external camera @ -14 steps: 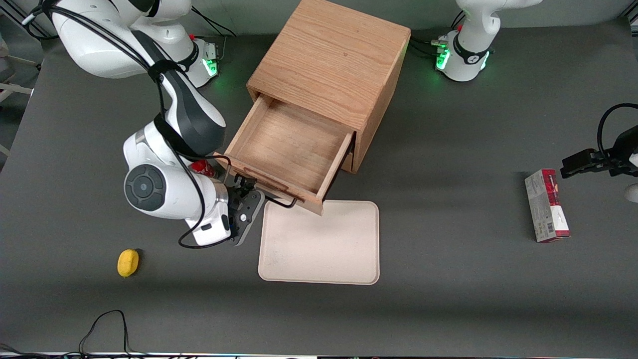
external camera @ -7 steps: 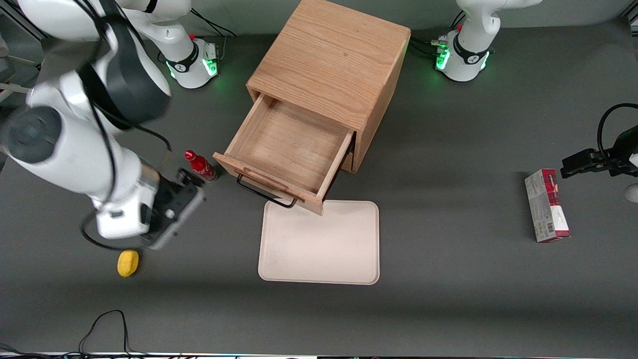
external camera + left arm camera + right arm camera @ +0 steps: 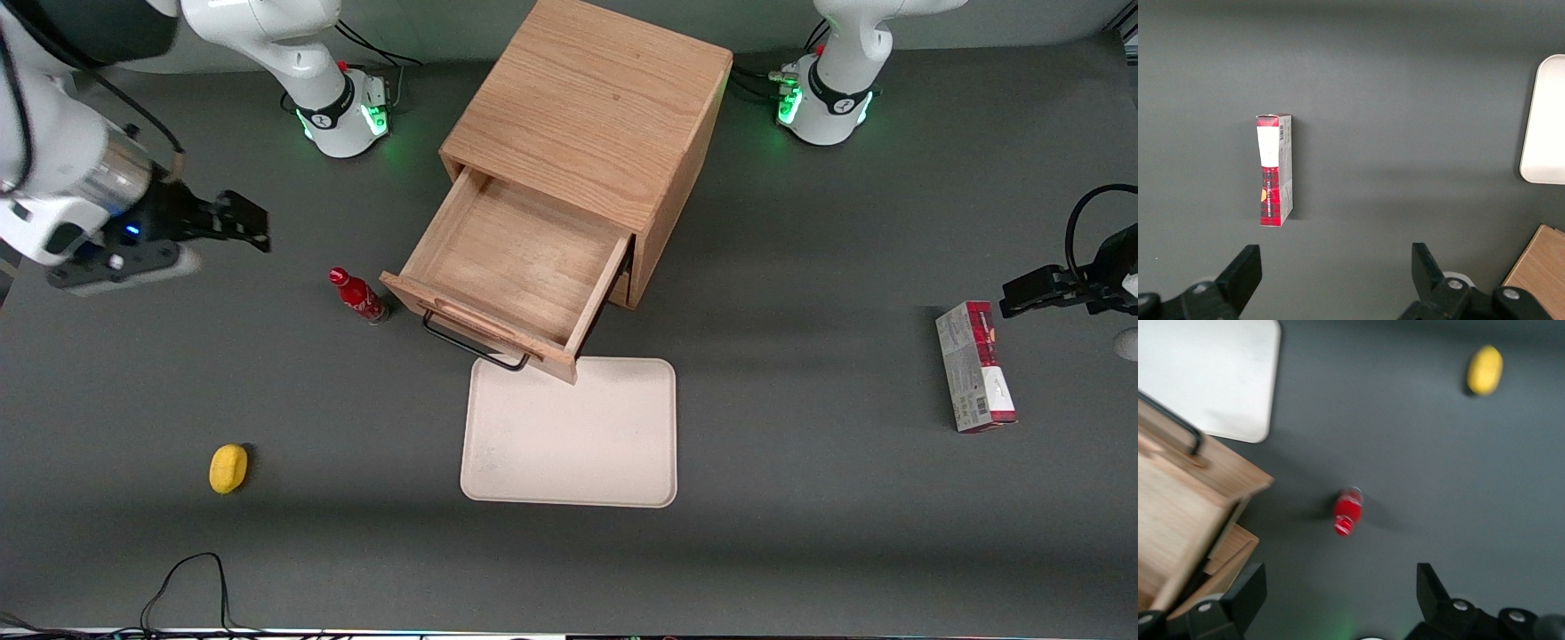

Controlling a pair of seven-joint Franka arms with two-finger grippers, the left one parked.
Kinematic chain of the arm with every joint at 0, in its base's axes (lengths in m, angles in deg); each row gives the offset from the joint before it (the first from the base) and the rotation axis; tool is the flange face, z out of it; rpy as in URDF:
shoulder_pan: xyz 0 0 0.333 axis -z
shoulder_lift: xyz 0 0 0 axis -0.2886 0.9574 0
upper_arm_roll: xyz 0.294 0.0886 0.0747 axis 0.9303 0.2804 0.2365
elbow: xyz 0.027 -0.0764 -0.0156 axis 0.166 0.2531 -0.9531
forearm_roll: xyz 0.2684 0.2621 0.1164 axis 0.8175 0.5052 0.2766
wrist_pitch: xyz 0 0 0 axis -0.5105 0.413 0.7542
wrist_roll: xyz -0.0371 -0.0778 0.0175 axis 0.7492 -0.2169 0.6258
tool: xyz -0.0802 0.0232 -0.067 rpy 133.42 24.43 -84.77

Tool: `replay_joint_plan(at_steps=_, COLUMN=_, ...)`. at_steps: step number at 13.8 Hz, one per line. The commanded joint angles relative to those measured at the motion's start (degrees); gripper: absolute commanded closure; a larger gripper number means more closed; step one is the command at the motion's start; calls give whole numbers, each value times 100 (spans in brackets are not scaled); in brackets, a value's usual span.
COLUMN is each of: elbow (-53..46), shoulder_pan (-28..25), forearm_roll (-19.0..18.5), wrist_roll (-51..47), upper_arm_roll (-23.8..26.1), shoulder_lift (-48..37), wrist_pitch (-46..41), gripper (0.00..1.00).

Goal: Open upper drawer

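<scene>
The upper drawer [image 3: 520, 267] of the light-oak cabinet [image 3: 591, 107] stands pulled far out, its plain wood tray empty and its black wire handle [image 3: 476, 347] toward the front camera. The drawer also shows in the right wrist view [image 3: 1178, 520], with the handle [image 3: 1175, 423]. My gripper [image 3: 244, 222] is raised high over the table toward the working arm's end, well away from the drawer, open and holding nothing; its black fingers [image 3: 1248, 593] stand wide apart.
A small red bottle [image 3: 357, 295] stands upright beside the drawer front. A yellow lemon [image 3: 228, 468] lies nearer the front camera. A beige tray [image 3: 569, 431] lies in front of the drawer. A red and grey box [image 3: 975, 364] lies toward the parked arm's end.
My gripper has let go of the drawer handle, swung away toward the working arm's end and risen. The drawer stays pulled out. The red bottle is uncovered.
</scene>
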Motion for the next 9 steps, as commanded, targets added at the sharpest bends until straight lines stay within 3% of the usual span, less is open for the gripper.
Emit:
replay_joint_plan(at_steps=1, elbow=1242, shoulder_pan=-39, forearm_roll=55, wrist_roll=-168, upper_arm_roll=-284, shoulder_lift=-1038, wrist_pitch=390, gripper=0)
replay_joint_plan(at_steps=4, elbow=1086, shoulder_pan=-31, forearm_roll=-278, wrist_roll=-159, upper_arm_roll=-276, shoulder_lift=-960, wrist_pitch=346, gripper=0)
replay_joint_plan(at_steps=9, elbow=663, shoulder_pan=-30, forearm_roll=-341, wrist_roll=-212, upper_arm_roll=-267, shoulder_lift=-626, wrist_pitch=338, gripper=0)
